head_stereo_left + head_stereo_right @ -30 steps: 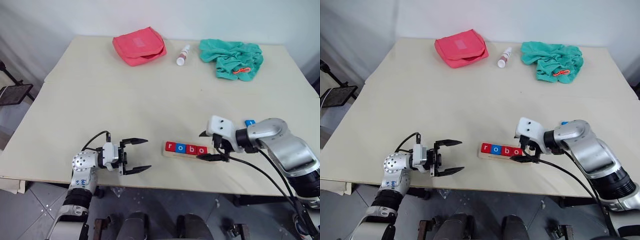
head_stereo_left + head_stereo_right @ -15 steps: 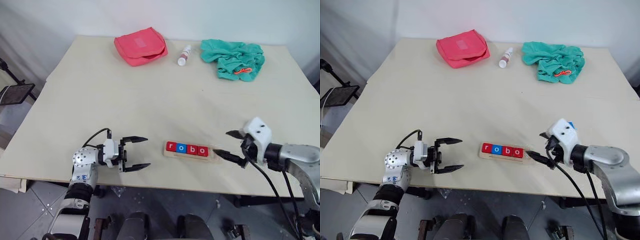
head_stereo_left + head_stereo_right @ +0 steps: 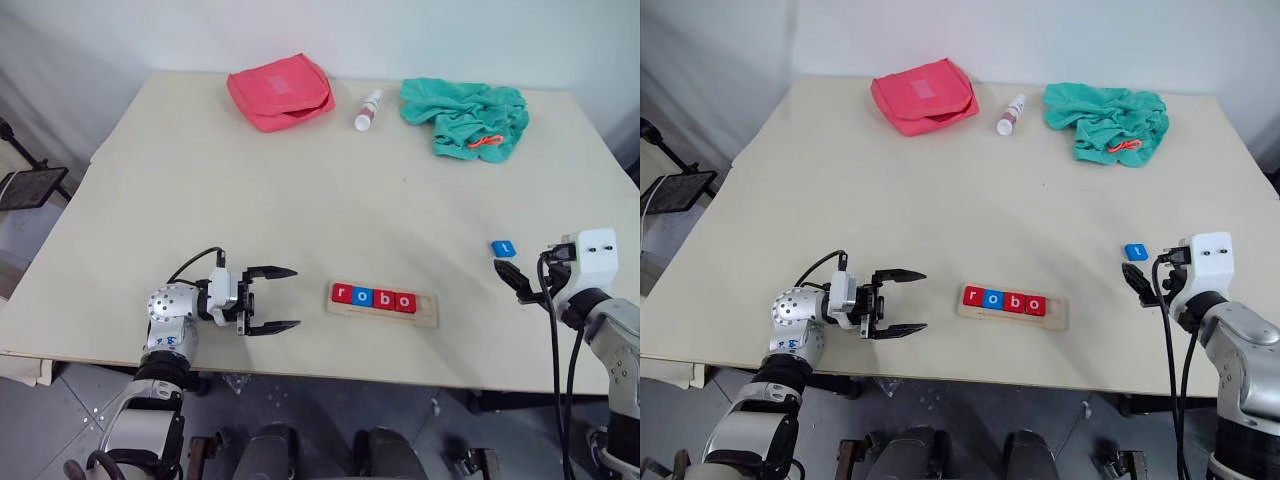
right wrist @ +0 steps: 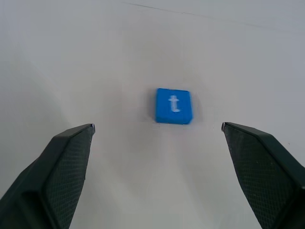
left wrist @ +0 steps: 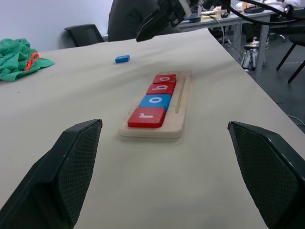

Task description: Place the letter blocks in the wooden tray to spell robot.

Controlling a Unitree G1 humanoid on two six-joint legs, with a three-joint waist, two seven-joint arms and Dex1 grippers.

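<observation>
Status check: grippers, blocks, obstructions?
Left gripper open, empty. Right gripper open, facing blue t block. Pale wooden tray holds r-o-b-o. Nothing between.

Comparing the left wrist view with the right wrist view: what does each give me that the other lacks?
Left wrist: the long pale-wood tray holding four tiles reading r, o, b, o, its far end free, plus the crumpled green cloth and the right gripper, open. Right wrist: the white letter t is readable. Both: the small blue square t tile, lying on the beige table outside the tray.
</observation>
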